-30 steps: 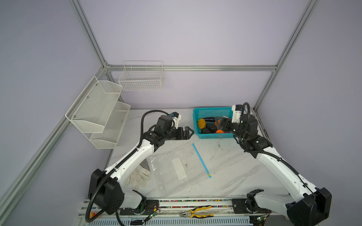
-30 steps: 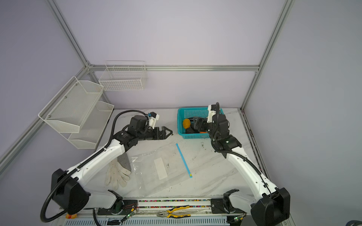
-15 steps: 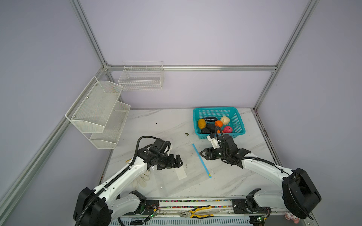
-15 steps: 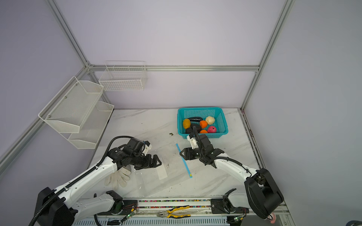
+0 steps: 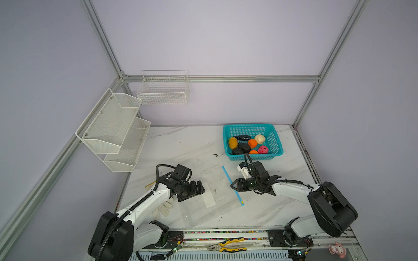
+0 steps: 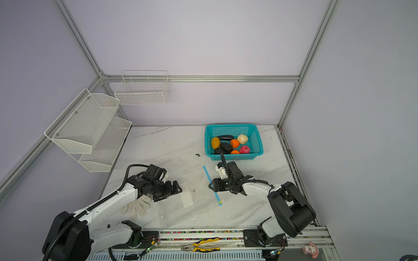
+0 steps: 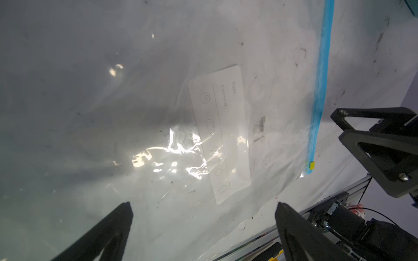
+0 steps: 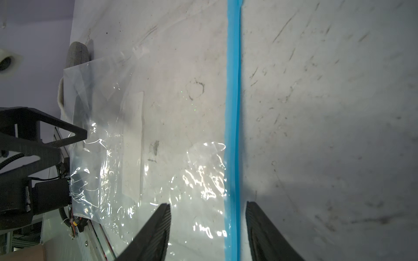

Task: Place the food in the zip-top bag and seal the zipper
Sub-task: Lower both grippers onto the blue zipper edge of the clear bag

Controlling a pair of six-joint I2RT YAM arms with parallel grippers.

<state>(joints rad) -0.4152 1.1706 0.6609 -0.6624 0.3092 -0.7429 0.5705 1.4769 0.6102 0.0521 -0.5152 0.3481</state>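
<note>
The right tool point(image 8: 208, 204), apart, straddles the zipper point(image 8: 233, 113) (left tool point(image 7: 203, 204) apart too); pinching both bag point(image 8: 181, 117) layers could keep it shut.

A white marble-patterned tabletop point(image 5: 181, 144), scuffed with dark smudges, carried a teal perforated plastic basket point(image 5: 260, 156) in its far right corner. A small dark scrap point(image 5: 215, 155) lay near the basket, toward the tabletop's middle. A white work glove point(image 5: 163, 207) lay near the near left corner, its fingers pointing toward the near edge. A white two-tier mesh shelf point(image 5: 113, 126) hung on the left wall above the left edge. A white wire basket point(image 5: 164, 90) was fixed to the back wall above the far left corner. Beyond the near edge, yellow-and-black-handled pliers point(image 5: 218, 246) rested on the rail. A pink plush doll point(image 5: 338, 249) sat past the near right corner.
</note>
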